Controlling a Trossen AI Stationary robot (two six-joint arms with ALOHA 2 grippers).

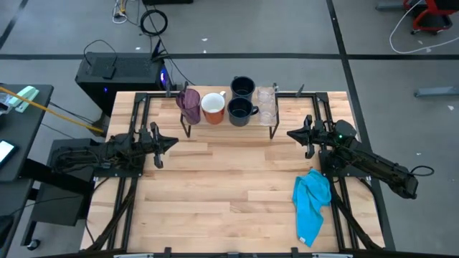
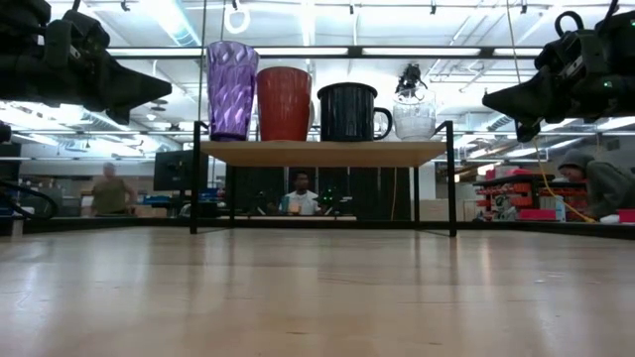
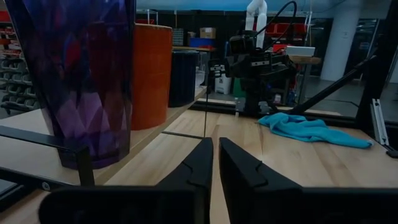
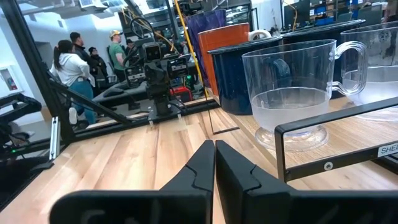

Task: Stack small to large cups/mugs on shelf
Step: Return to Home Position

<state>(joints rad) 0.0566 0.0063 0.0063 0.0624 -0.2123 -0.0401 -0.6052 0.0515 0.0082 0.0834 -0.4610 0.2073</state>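
Left fingers (image 3: 196,169) and right fingers (image 4: 199,169) clenched on nothing; all six cups stand on the shelf (image 2: 322,153).
Each pair hangs over the table (image 1: 215,186) in front of one shelf end, touching nothing; the shelf sits at the table's far edge. From its left end: purple tumbler (image 1: 189,104), orange mug (image 1: 213,107), two navy mugs (image 1: 239,111), two clear glass mugs (image 1: 267,113). The glass looks fragile and slippery, best pinched across its wall; the tall tumbler seems light and tippy, so grip low.
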